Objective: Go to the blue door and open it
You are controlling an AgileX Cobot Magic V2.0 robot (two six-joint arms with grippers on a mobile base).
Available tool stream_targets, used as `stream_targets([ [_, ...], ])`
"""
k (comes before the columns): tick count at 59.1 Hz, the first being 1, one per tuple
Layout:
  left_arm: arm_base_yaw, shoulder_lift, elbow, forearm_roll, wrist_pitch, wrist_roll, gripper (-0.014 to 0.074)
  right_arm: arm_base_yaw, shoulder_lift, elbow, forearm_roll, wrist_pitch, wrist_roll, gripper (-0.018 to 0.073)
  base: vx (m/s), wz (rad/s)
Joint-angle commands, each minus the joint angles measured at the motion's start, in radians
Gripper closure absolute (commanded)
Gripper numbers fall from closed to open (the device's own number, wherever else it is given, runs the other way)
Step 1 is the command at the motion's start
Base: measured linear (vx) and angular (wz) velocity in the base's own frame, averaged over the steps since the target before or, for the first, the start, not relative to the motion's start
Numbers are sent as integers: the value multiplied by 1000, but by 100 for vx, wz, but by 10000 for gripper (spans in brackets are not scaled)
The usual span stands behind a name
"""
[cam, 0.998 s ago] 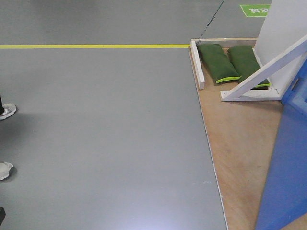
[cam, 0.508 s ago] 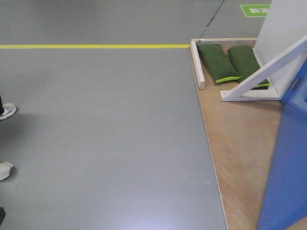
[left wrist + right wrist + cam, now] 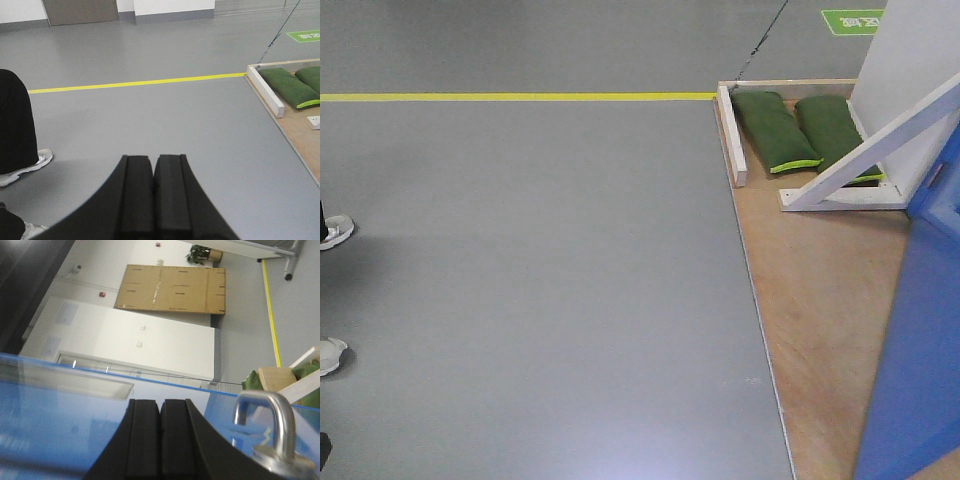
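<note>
Now the blue door (image 3: pixel 920 350) stands at the right. The right claw (image 3: pixel 160 407), shut and empty, sits by its silver handle (image 3: pixel 283 425), likely to press it. The left claw (image 3: pixel 153 161) is shut too, empty.

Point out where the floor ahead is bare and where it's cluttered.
Bare: the grey floor between the yellow line, the shoes at left and the plywood edge; also the plywood strip between that edge and the blue door. Crowded: the plywood's far end, filled by two green sandbags and the white brace.
</note>
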Motion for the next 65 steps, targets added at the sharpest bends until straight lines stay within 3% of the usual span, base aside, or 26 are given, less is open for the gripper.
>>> stream_targets([
  [1,2,-15,1,0,-79,-3,526,-6,77,-87,67,-16,-9,570,0,0],
  [17,2,-15,1,0,-79,-3,526,-6,288,-246,123,99,-9,570,0,0],
  [27,2,-15,1,0,-79,-3,526,-6,323,-280,137,299,-10,570,0,0],
  [28,2,-15,1,0,-79,-3,526,-6,327,-280,150,480,-10,570,0,0],
  [35,2,-15,1,0,-79,-3,526,-3,327,-280,152,547,-10,570,0,0],
  [52,2,-15,1,0,-79,-3,526,147,329,-280,152,720,-10,570,0,0],
  [65,2,-15,1,0,-79,-3,526,268,325,-291,220,702,-10,570,0,0],
])
